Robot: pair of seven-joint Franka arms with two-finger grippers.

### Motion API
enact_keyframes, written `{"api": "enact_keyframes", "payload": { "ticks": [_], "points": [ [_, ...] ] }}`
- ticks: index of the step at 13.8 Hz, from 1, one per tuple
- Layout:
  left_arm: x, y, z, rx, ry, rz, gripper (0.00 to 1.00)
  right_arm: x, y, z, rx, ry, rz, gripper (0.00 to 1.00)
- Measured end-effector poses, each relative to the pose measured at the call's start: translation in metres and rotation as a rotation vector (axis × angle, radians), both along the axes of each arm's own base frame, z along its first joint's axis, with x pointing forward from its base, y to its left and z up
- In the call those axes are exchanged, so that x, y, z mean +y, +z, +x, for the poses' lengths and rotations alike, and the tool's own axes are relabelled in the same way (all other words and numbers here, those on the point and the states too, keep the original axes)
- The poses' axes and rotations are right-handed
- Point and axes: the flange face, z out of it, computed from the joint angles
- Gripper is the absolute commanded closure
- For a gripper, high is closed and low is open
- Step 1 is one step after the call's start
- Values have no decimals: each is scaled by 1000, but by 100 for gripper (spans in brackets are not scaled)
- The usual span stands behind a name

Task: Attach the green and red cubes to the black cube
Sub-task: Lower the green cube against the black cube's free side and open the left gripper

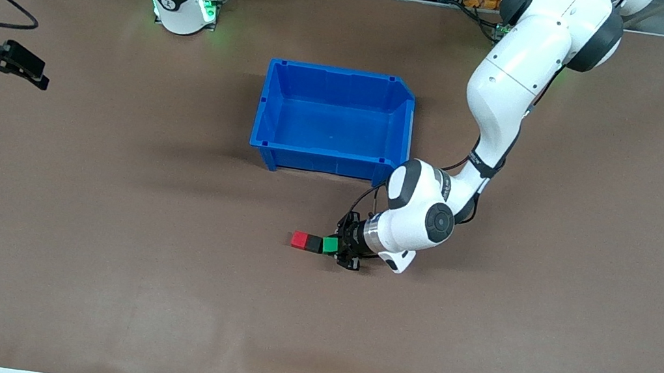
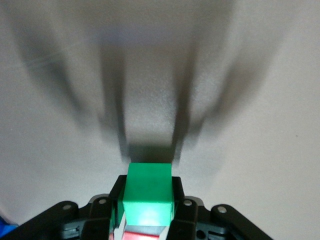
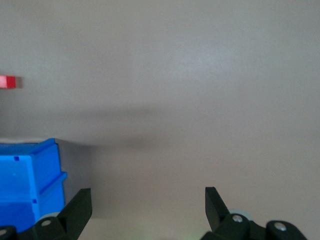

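Observation:
The red cube (image 1: pixel 299 240), the black cube (image 1: pixel 314 244) and the green cube (image 1: pixel 330 245) stand touching in one row, black in the middle, nearer the front camera than the blue bin. My left gripper (image 1: pixel 344 249) is at the green end of the row, shut on the green cube (image 2: pixel 148 192), with a black finger (image 2: pixel 179 194) on each side. The black cube is hidden in the left wrist view. My right gripper (image 1: pixel 33 73) waits open over the right arm's end of the table, nothing between its fingers (image 3: pixel 215 205). The right wrist view shows the red cube (image 3: pixel 7 81) far off.
An open blue bin (image 1: pixel 340 72) with nothing in it sits mid-table, farther from the front camera than the cubes; its corner shows in the right wrist view (image 3: pixel 30 190). Brown tabletop lies around the cube row.

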Motion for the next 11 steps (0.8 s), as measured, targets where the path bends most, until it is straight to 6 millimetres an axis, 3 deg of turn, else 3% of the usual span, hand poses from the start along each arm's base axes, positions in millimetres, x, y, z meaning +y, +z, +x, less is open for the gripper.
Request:
{"api": "enact_keyframes", "payload": {
  "ticks": [5, 6, 7, 8, 11],
  "points": [
    [-3, -4, -3, 5, -6, 2, 100, -6, 9, -7, -15, -64, -1, 0],
    [-5, -4, -4, 5, -8, 2, 82, -7, 9, -7, -18, -66, -1, 0],
    [-5, -4, -5, 5, -9, 2, 47, -8, 10, -7, -20, -67, -1, 0],
    [-6, -3, -5, 2, -12, 3, 0, -9, 10, -7, -20, -68, -1, 0],
    [-11, 6, -4, -58, -92, 59, 0, -12, 9, -10, 3, -66, -1, 0]
  ]
}}
